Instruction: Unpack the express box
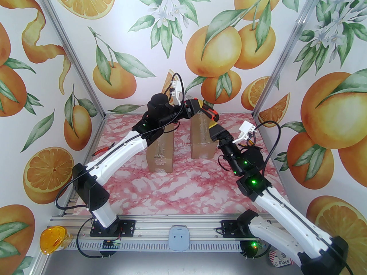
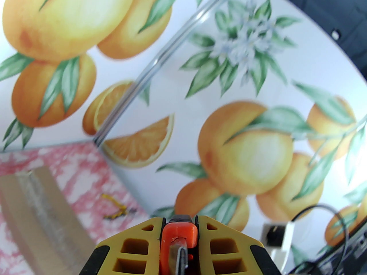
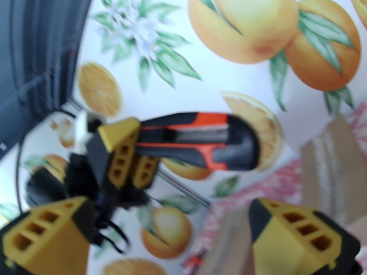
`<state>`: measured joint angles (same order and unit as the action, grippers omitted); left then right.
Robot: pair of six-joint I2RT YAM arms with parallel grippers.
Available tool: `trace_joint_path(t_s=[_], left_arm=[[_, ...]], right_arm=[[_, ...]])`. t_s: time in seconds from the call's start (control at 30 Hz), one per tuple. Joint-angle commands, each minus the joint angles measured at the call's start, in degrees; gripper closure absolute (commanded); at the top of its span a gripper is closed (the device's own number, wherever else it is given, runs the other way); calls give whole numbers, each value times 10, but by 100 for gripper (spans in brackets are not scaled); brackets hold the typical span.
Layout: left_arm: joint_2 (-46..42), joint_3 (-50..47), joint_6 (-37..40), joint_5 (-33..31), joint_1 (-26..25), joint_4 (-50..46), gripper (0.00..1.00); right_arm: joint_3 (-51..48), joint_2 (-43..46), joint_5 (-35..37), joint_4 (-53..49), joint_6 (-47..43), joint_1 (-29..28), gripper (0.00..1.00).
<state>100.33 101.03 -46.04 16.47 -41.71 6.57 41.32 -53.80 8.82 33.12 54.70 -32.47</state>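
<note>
Above pink marble table point(image 1: 183, 188), clamps utility knife point(image 1: 211, 114) in left gripper point(image 1: 202, 107); spreads right gripper point(image 3: 169, 205) wide just below knife.

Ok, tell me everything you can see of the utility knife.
The utility knife has a curved, plastic-looking black handle with orange trim and a grey metallic strip along its middle. It hangs in the air over the table, the left gripper shut on one end. The open right gripper faces it without touching. Whether a blade is out I cannot tell.
</note>
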Motion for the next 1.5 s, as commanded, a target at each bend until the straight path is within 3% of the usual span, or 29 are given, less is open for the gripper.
trace_joint_path(t_s=[0.0, 0.2, 0.63, 1.13, 1.47], left_arm=[[16, 21, -65, -13, -19, 117, 95], [24, 28, -109, -6, -25, 179, 95], [16, 7, -162, 8, -36, 228, 96], [37, 1, -185, 46, -53, 301, 97], [41, -17, -177, 49, -64, 302, 98]], right_arm=[[11, -22, 42, 147, 17, -20, 6], [5, -73, 72, 289, -6, -25, 9], [47, -154, 105, 441, -94, -16, 18], [133, -236, 113, 498, -68, -1, 37], [147, -233, 125, 498, -72, 0, 47]])
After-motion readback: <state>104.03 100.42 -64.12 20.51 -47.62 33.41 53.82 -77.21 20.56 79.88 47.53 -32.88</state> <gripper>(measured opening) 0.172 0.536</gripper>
